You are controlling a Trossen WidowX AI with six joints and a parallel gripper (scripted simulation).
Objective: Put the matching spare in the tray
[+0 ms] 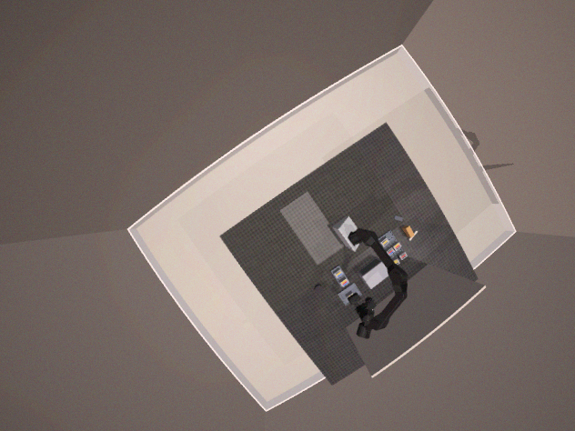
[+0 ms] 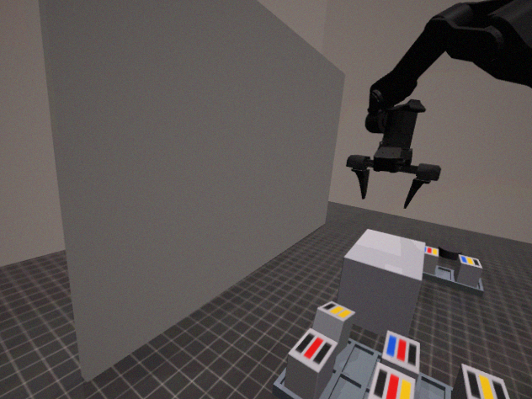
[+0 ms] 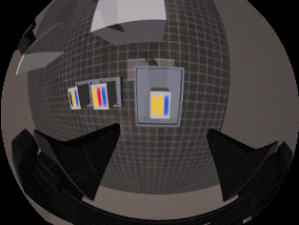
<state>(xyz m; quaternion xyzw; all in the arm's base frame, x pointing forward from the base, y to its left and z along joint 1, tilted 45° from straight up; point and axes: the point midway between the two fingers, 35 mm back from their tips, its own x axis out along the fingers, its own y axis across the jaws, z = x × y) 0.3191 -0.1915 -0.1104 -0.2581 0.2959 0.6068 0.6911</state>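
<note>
The tray (image 1: 342,297) (image 3: 145,82) is a shallow grey rectangle. A spare block (image 3: 160,105) with yellow, yellow and blue stripes on its top stands inside it, toward the near edge in the wrist view. My gripper (image 2: 384,203) (image 3: 166,132) is open and empty above the tray, with its fingers wide apart and clear of the block. Two other striped spares stand in a rack beside the tray: one yellow-red-blue (image 3: 100,96), one black-yellow-blue (image 3: 74,97). I cannot make out the mounted unit's back or its printed code in these views.
A white box (image 1: 375,275) (image 2: 380,274) (image 3: 135,30) stands between the tray and another rack (image 2: 356,360) with several striped blocks. A large grey panel (image 2: 193,172) stands at the left of the exterior view. An orange object (image 1: 408,232) lies beyond the blocks.
</note>
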